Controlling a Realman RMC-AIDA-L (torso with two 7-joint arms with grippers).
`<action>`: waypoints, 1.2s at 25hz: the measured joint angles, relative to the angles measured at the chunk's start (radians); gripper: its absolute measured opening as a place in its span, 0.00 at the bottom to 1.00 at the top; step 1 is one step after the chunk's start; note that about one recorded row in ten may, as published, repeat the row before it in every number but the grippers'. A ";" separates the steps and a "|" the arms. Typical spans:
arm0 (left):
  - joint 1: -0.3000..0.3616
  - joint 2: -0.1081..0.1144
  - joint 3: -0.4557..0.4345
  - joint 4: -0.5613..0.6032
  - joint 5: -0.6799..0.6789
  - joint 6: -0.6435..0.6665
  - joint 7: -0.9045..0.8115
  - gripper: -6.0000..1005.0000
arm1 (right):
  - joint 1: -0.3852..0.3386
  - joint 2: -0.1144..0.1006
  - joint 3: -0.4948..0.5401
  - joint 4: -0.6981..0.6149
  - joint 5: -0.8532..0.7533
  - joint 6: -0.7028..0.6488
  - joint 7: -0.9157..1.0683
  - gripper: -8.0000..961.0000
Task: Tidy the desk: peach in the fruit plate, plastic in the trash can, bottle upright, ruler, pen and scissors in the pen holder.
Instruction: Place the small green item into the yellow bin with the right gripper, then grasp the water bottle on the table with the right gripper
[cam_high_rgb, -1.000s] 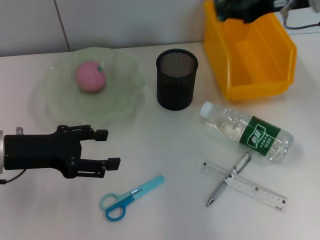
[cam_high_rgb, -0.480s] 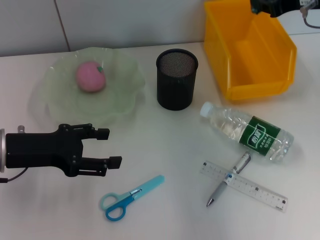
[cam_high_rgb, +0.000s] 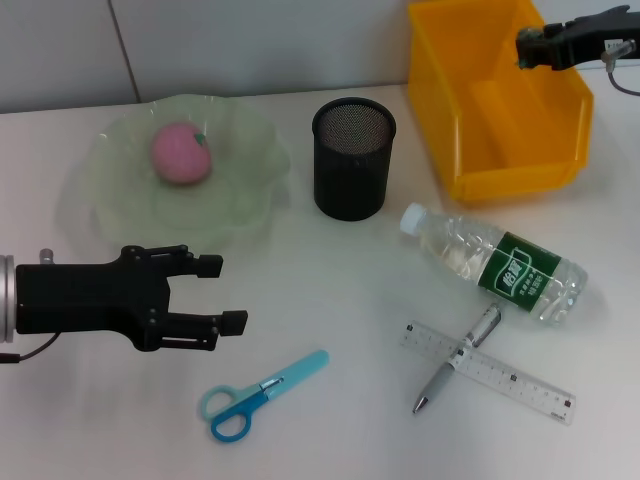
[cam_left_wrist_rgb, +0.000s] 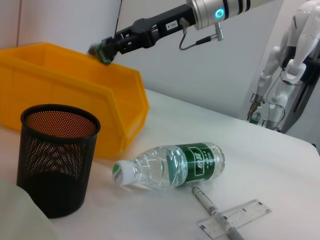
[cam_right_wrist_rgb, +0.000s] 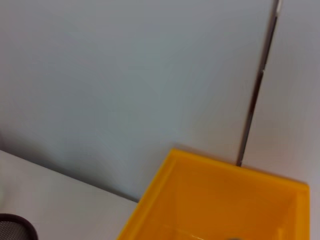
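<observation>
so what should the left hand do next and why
Probably drop toward the scissors. The left hand hovers open just above and left of them on the desk, while the peach already sits in the plate and the right hand is far off over the yellow bin.

Just beyond the left claw, a pink peach sits in the pale green fruit plate. The blue scissors lie flat, just nearer than that claw. The black mesh pen holder stands upright to its right. Farther right, the clear bottle lies on its side, white cap toward the holder. Beside it the silver pen lies across the clear ruler. The yellow trash can sits below the right claw.
</observation>
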 joint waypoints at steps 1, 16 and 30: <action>0.000 0.000 0.000 0.000 0.000 0.000 0.000 0.85 | 0.000 0.000 0.000 0.000 0.000 0.000 0.000 0.24; -0.003 -0.001 -0.011 -0.003 -0.001 0.004 0.008 0.85 | -0.002 0.001 0.003 -0.003 0.010 0.008 0.000 0.73; -0.003 -0.005 -0.011 -0.001 -0.002 0.002 0.005 0.85 | -0.043 -0.007 0.081 -0.316 0.133 -0.496 0.127 0.75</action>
